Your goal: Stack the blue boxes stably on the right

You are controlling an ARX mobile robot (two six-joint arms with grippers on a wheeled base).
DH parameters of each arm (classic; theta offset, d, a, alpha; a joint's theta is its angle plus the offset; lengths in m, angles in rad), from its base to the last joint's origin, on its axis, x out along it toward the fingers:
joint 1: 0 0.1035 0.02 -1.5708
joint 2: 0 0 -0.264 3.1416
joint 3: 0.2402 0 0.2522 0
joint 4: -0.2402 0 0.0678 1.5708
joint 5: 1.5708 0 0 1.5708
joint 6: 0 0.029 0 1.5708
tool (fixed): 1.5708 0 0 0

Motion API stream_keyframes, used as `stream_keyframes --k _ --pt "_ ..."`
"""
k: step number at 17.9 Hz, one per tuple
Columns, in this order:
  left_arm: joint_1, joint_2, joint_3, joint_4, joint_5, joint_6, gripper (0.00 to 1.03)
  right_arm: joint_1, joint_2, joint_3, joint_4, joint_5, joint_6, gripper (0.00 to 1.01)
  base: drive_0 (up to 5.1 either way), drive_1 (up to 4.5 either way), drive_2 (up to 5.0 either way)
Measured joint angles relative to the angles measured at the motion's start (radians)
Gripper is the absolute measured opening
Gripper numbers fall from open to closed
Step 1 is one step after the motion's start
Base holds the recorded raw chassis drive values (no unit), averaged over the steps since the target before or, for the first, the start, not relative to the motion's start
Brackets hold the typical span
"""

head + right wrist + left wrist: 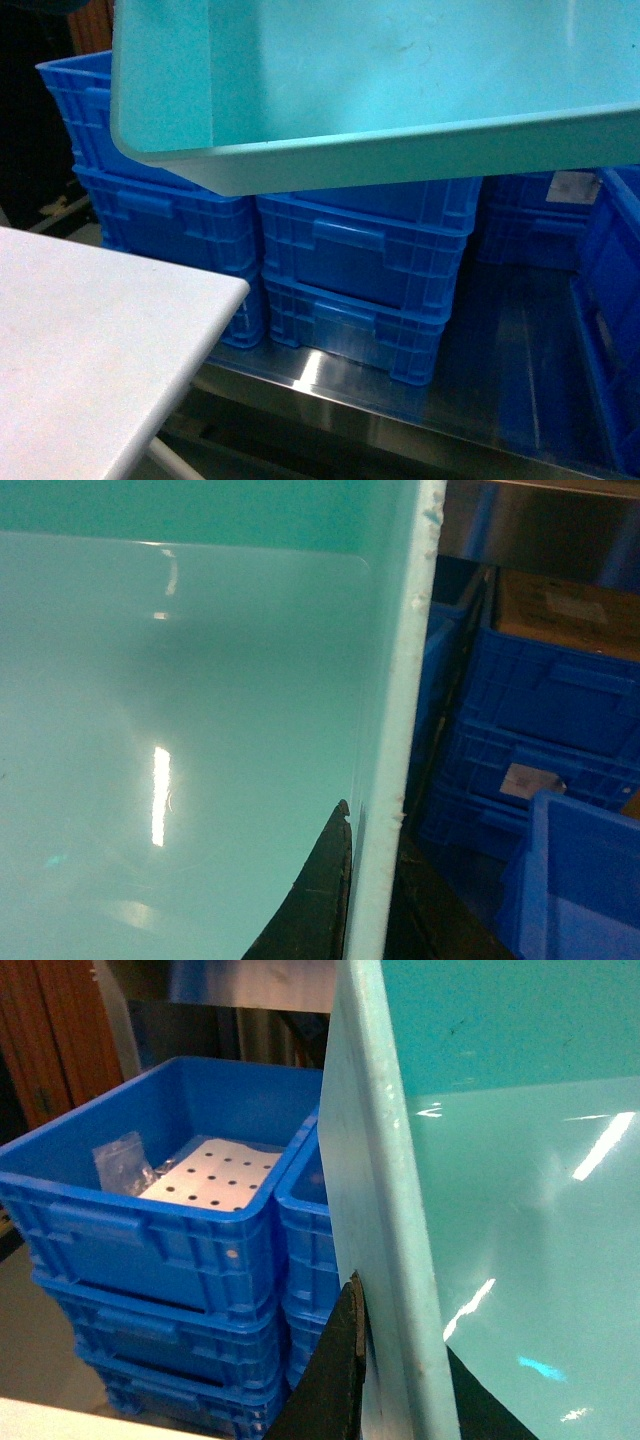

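Steel shelving [500, 400] fills my forward view, its bare floor open right of centre, between the middle stack and a dark blue crate [610, 320] at the far right edge.

From my left wrist camera, the left gripper [365, 1360] has one dark finger [335, 1380] outside the turquoise tub's [500, 1210] wall and another dark part inside, so it is clamped across that rim. From the right wrist camera, the right gripper [365, 900] shows a finger [315, 910] inside the opposite wall and a dark shape outside: gripping the same tub.

I count one tub, held aloft and tilted, covering the top of the head view, clear of the crates below.

Beneath stand two stacks [360, 280] of dark blue ribbed crates, three high on the left. Its top crate [170, 1190] holds a perforated white sheet [210, 1175] and a clear bag [120, 1160]. More crates sit behind at right. My white tabletop [90, 340] ends at a rounded corner near the shelf lip.
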Motion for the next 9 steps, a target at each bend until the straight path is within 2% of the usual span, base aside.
stream_keyframes --k 9 --pt "0.000 0.000 0.000 0.000 0.000 0.000 0.05 0.000 0.000 0.000 0.000 0.000 0.000 0.08 -1.6 -1.62 -1.6"
